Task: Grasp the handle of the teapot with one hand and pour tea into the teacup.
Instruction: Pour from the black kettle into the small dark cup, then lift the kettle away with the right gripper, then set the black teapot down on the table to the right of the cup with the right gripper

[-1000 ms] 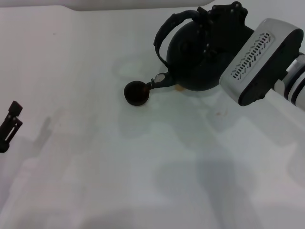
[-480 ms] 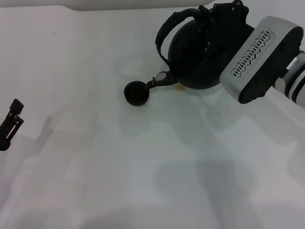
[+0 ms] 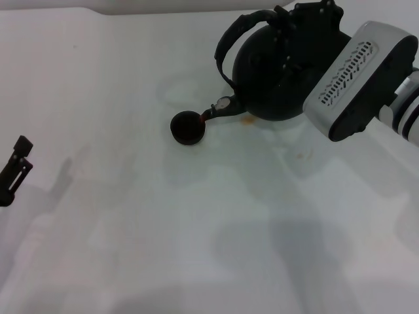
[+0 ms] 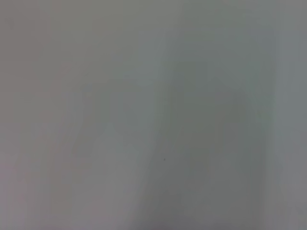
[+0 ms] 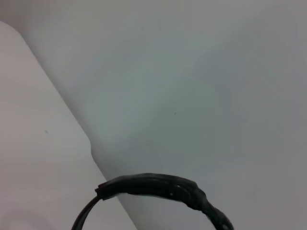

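At the far right of the white tabletop [image 3: 131, 216], the right hand [image 3: 302, 26] was clamped on the handle [image 3: 236, 36] of the teapot [image 3: 275, 78], holding the pot tipped toward the robot's left. The handle arched out to the left of the pot's round black body, and the spout [image 3: 219, 108] pointed down and leftward, its tip just over the rim of the teacup [image 3: 188, 127]. The teacup stood upright on the tabletop, just beside the teapot on its left, with dark liquid inside. A thin reddish stream ran from the spout tip into the cup. A small brownish spot [image 3: 247, 120] lay on the tabletop below the pot. In the right wrist view, part of the handle [image 5: 158, 188] curved across the frame. The left hand [image 3: 13, 171] hung at the far left edge, well apart from the pot and cup; whether its fingers were parted could not be told.
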Available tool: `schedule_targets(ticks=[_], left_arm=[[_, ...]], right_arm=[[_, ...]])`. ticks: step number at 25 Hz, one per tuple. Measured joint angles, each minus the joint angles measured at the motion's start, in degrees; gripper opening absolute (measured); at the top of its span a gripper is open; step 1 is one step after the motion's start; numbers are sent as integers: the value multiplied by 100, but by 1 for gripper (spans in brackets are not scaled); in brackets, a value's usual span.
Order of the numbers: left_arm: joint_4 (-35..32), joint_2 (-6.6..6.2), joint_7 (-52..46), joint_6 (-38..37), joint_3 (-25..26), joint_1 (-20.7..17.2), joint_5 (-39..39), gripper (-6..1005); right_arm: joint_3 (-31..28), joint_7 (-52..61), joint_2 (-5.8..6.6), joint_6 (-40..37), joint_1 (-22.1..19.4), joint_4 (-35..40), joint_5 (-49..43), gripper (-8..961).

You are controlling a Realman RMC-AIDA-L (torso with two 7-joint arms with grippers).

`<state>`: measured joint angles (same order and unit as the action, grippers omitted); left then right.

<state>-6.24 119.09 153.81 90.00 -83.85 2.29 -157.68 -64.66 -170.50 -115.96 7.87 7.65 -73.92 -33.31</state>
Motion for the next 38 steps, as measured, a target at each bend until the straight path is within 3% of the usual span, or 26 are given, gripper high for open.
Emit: schedule_targets(ticks=[14, 23, 32, 38], left_arm=[[0, 9, 0, -15, 0, 0, 0, 799], [0, 9, 0, -61, 0, 14, 0, 798], [0, 0, 0, -62, 0, 33, 0, 798], [0, 0, 0, -62, 0, 52, 0, 799]], right_arm=[[-13, 84, 4, 74, 0, 0, 60, 113], [-142, 762, 43, 412, -21, 69, 80, 113], [-728, 2088, 100, 1214, -60, 428, 79, 113], [-1300, 3161, 139, 2180, -61, 1013, 26, 114]])
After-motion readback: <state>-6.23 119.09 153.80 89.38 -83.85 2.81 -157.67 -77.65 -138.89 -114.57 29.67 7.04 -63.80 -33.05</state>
